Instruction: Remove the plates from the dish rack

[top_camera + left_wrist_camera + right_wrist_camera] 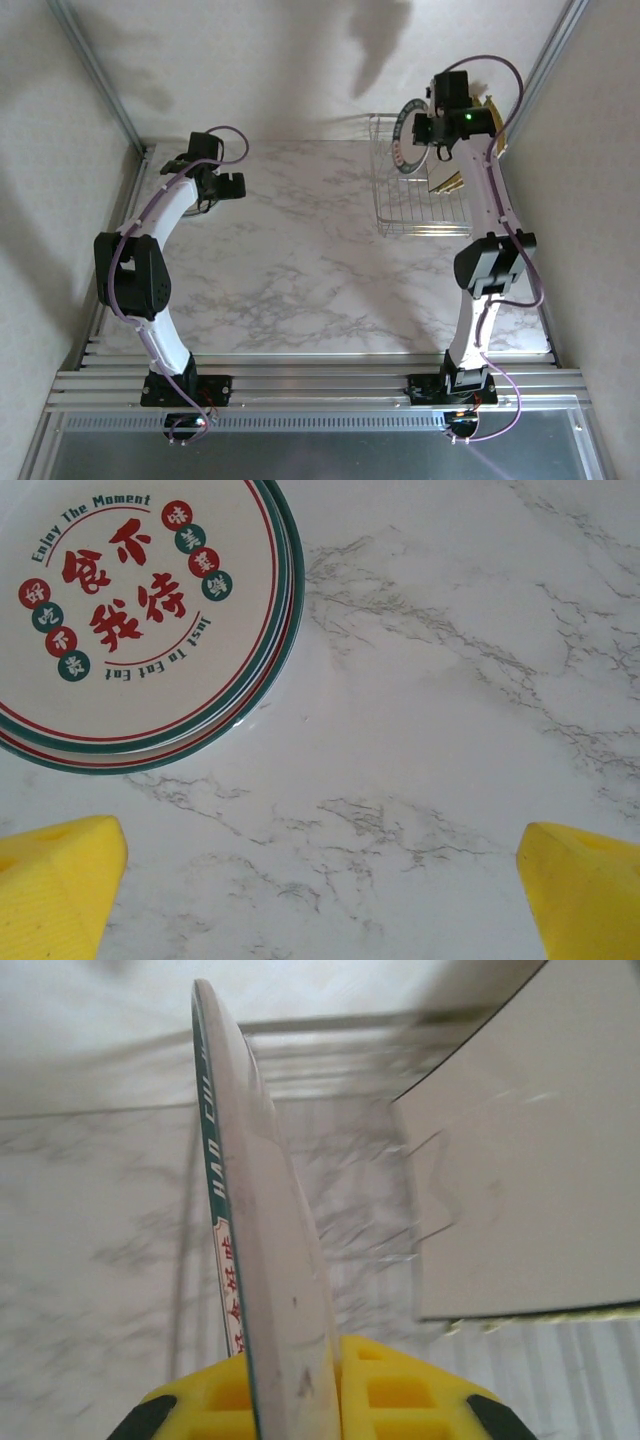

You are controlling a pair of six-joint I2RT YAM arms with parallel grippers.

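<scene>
Overhead view: soft, rather dim, warm light. I note broad, fuzzy shadows on the back wall [280, 70] at 12 and 10 o'clock.

Left wrist view: bright and even, with the marble table [420, 730] crisp. The yellow fingers [55, 880] at 7 and 5 o'clock are slightly soft.

Right wrist view: the dish rack [330, 1060] wires are smeared, and the close plate [275, 1260] is out of focus.

silver wire dish rack [425, 205] far right on white marble surface [300, 260]; stacked round white plates [140, 620] far left; single round plate [265, 1260] upright at rack's left, square white plate [520, 1160] right of it

Round plate [275, 1260] upright at wire dish rack [425, 210], stacked plates [140, 610] lying flat
</scene>
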